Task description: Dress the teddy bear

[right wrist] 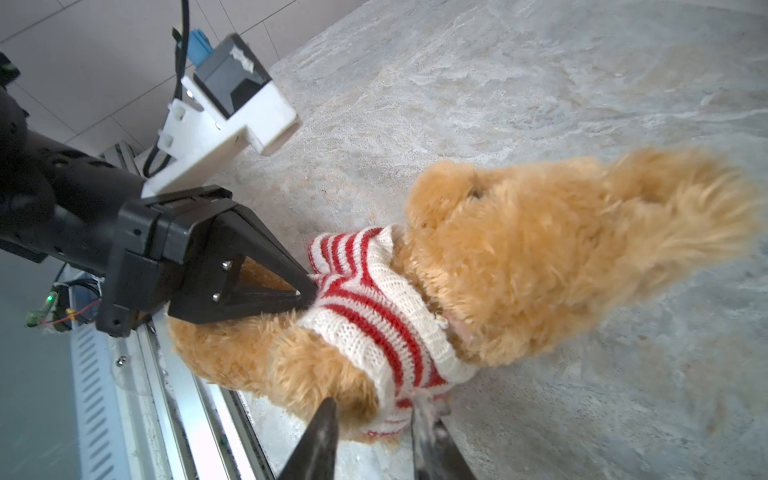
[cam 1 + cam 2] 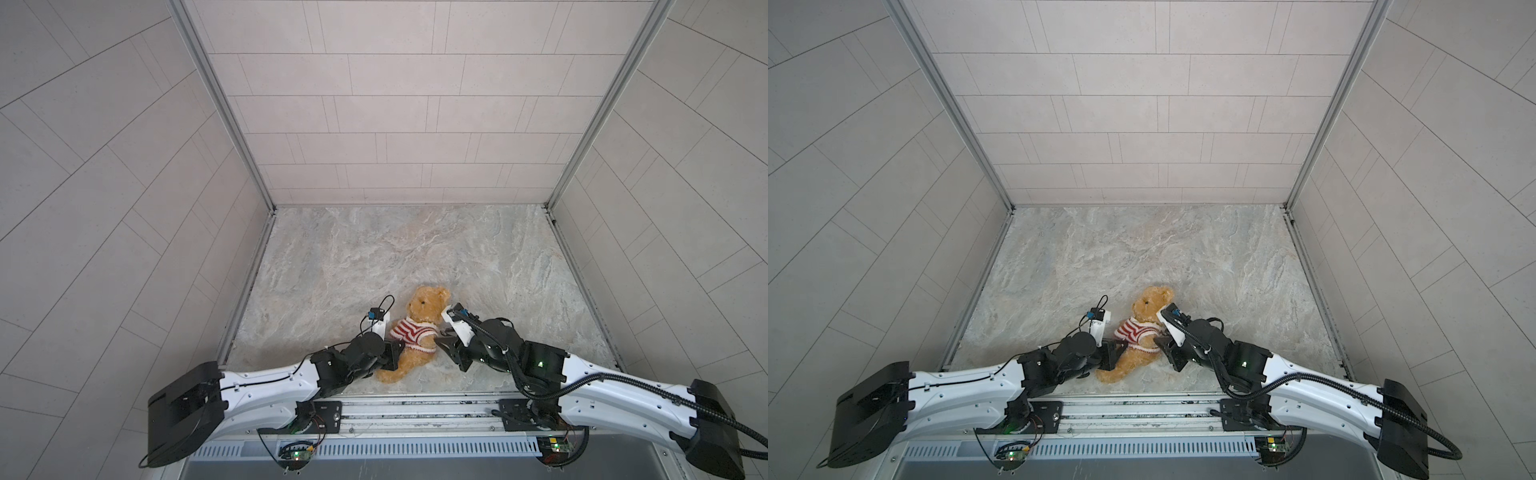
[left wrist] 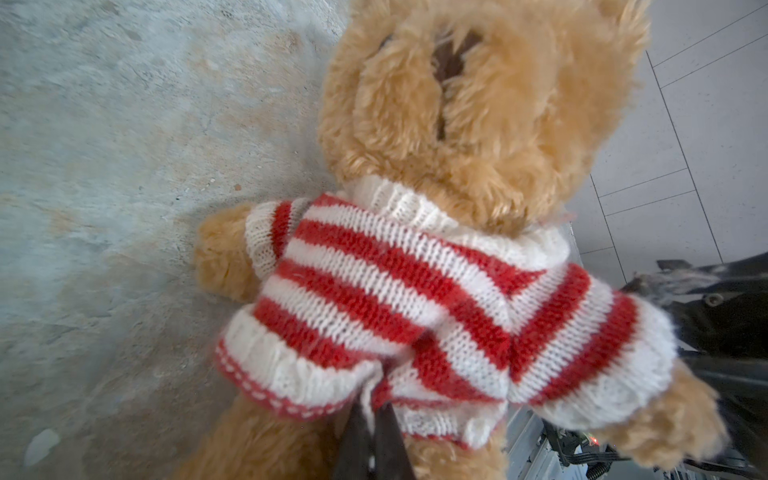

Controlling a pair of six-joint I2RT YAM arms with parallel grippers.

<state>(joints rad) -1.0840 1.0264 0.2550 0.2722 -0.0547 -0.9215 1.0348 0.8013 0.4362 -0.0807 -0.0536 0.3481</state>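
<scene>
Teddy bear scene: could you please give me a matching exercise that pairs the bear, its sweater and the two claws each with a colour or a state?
Things:
1. teddy bear
2. sweater
3. left claw
4. right claw

Colours and states:
A. jaws apart
B. red and white stripes
C. golden-brown fur
D. shut on the sweater's hem

Pairs: 1-C, 2-B, 3-D, 4-A

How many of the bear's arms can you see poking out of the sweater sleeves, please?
2. One paw rests on the table; the other paw pokes out of the opposite sleeve of the sweater. Neither is hidden.
</scene>
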